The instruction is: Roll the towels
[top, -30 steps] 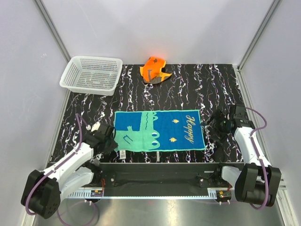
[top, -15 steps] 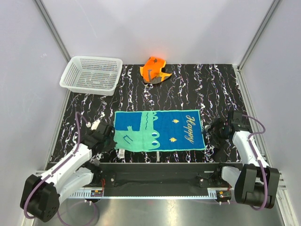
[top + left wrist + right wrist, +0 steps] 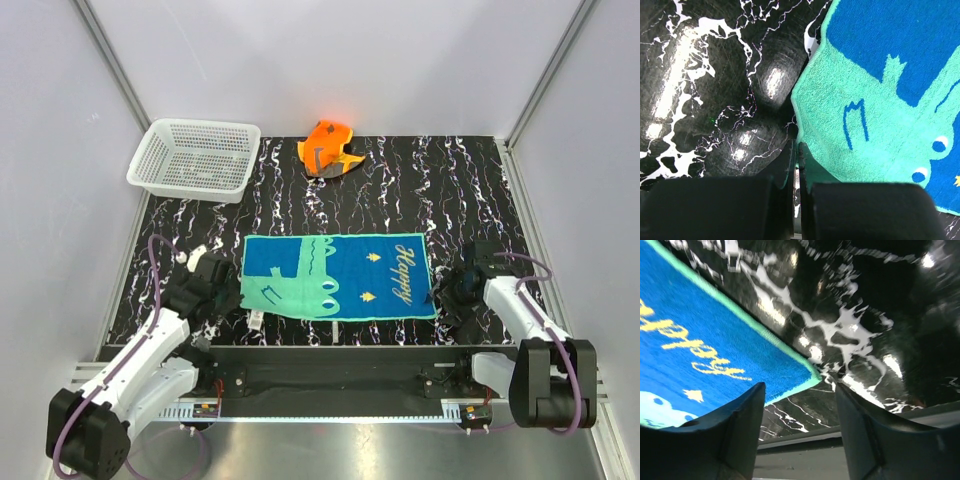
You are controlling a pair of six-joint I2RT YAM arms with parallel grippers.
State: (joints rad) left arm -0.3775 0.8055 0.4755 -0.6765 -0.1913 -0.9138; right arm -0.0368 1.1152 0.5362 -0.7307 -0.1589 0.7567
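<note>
L claw pinched shut on blue towel, near-left corner. R claw partly open, straddling near-right corner, gripping nothing. Far edge of worktop: orange towel, crumpled.

Blue-green towel cut off top/right in L wrist view; corner hidden behind L gripper, prob. pinched. Orange towel marks too small to read.

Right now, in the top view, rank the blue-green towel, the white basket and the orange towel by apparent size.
1. blue-green towel, spread flat.
2. white basket, plainly smaller.
3. orange towel, bunched up, so it likely looks smaller than it would laid flat.
</note>
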